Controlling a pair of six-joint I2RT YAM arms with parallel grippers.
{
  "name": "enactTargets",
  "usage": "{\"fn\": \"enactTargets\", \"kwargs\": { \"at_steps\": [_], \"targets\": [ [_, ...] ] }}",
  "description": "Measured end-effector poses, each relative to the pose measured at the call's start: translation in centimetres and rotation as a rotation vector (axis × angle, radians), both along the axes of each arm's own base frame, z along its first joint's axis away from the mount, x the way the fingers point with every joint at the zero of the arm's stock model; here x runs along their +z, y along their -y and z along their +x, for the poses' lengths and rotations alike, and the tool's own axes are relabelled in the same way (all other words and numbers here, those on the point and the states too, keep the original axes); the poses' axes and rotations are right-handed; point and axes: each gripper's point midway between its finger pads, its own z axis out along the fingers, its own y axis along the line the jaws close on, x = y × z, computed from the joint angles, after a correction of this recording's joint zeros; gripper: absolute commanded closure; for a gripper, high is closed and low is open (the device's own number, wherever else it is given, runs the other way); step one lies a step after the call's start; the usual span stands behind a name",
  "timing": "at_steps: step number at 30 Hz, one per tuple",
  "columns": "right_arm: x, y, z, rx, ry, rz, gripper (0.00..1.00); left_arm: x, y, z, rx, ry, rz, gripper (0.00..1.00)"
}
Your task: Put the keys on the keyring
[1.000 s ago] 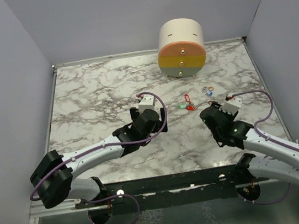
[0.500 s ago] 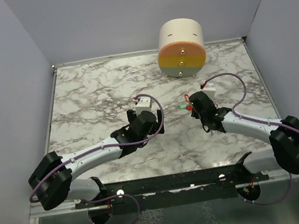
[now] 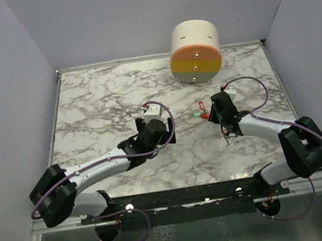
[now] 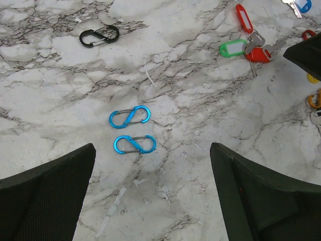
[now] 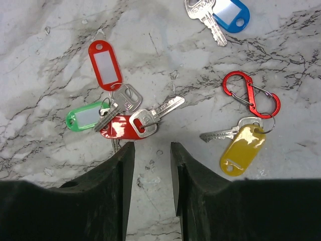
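Jaws spread wide on the left gripper above two blue clips, the right gripper showing a narrow empty gap, the keys lying on the worktop at its twelve o'clock.

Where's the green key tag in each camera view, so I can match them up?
Top external: green tag right of centre, mid-table.
Left wrist: green tag upper right.
Right wrist: green tag left of centre.
Shared landmark: the long red tag beside it, seen in all three views.
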Motion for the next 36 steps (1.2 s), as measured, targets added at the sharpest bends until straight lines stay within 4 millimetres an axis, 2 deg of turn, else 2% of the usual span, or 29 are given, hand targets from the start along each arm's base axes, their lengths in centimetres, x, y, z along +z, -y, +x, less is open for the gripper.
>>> {"fn": "enactTargets", "kwargs": {
  "at_steps": [12,18,23,36],
  "targets": [
    [-1.7,-0.2,1.7,0.009,-0.035,0.054,0.6,-0.7,-0.3,-0.2,-0.001,-0.006,0.005,0.01],
    [-2.6,-0.2,1.9,0.015,-0.056,0.067,0.6,-0.8,-0.4,-0.1,0.003,-0.006,0.005,0.01],
    [-2.6,-0.3,2.4,0.014,-0.045,0.077,0.61,-0.8,-0.6,0.1,0.009,-0.006,0.004,0.01],
    [-2.7,-0.1,3.0,0.007,-0.038,0.085,0.76,-0.8,-0.7,0.3,0.015,-0.008,0.003,0.01]
  ]
}}
